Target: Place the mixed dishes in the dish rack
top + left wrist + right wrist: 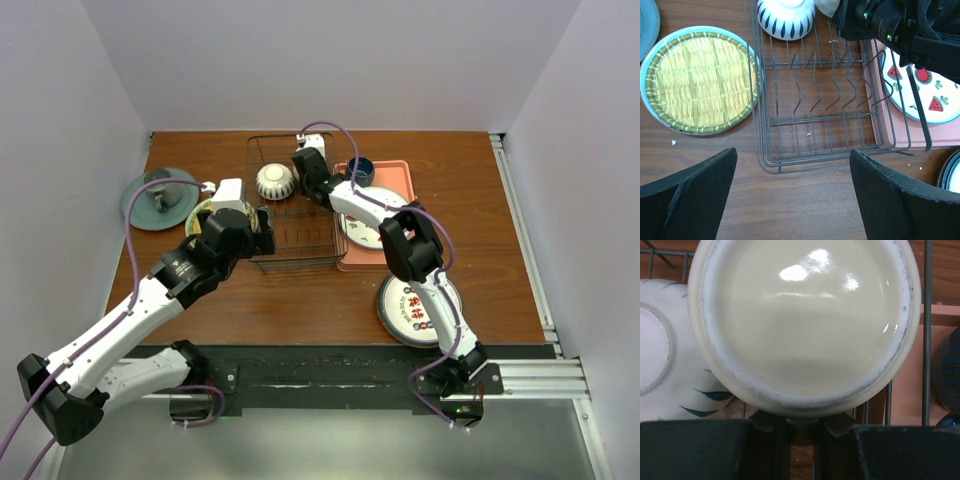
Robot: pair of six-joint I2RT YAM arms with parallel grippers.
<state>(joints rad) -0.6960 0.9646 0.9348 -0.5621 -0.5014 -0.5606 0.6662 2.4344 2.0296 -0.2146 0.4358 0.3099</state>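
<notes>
The dark wire dish rack (295, 240) stands mid-table and also shows in the left wrist view (815, 125). A cream bowl with dark stripes (275, 181) lies upside down in its far left corner. My right gripper (804, 427) is shut on the handle of the cream mug (805, 315), held bottom-up inside the rack beside the bowl (660, 355). My left gripper (792, 152) is open and empty above the rack's front left corner. The yellow textured plate (702, 80) lies on the mint-green plate (646, 107), left of the rack. A teal-rimmed plate (420, 308) lies front right.
A pink tray (398, 175) right of the rack holds a white fruit-patterned plate (365, 230) and a dark blue cup (360, 170). A grey-green cup on its saucer (160, 197) stands far left. The right arm (900, 25) reaches over the rack's right side.
</notes>
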